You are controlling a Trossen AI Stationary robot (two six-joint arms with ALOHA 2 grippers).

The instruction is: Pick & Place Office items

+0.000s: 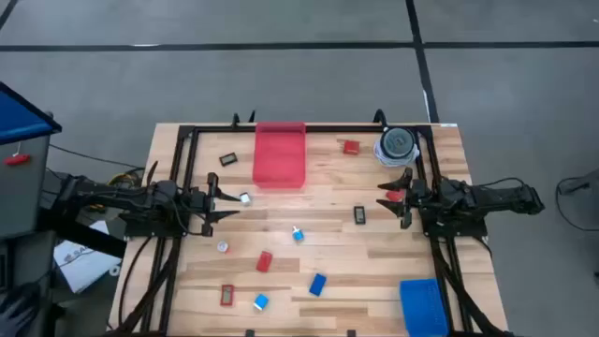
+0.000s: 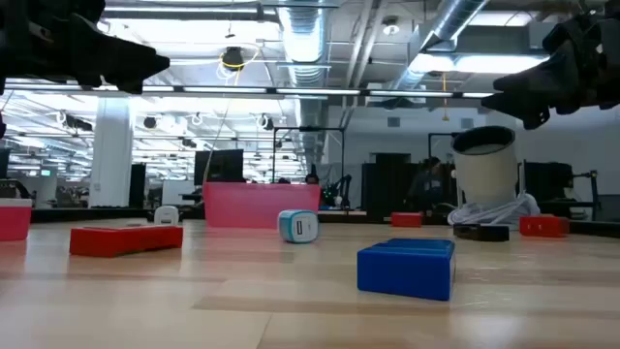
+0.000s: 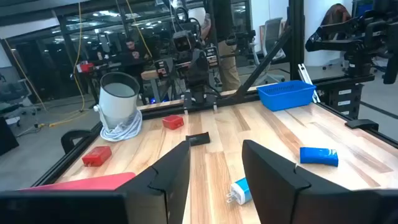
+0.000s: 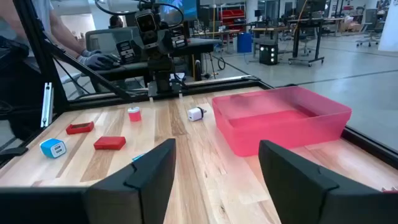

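The office items lie scattered on the wooden table (image 1: pixel 374 253): a white cube (image 1: pixel 245 198), a blue-white cube (image 1: pixel 298 235), a red block (image 1: pixel 264 262), a blue block (image 1: pixel 317 285), flat black pieces (image 1: pixel 359 214) and a small whitish round piece (image 1: pixel 223 247). My left gripper (image 1: pixel 227 201) hovers open at the table's left, raised above the white cube. My right gripper (image 1: pixel 388 197) hovers open at the right, above a red block (image 1: pixel 395 196) that lies on the table. Both wrist views show nothing between the fingers (image 3: pixel 273 177) (image 4: pixel 292 174).
A red tray (image 1: pixel 280 154) stands at the far middle and a blue tray (image 1: pixel 423 304) at the near right corner. A round grey-and-white object (image 1: pixel 397 145) sits at the far right. Black frame rails (image 1: pixel 178 168) run along the table's left, right and far sides.
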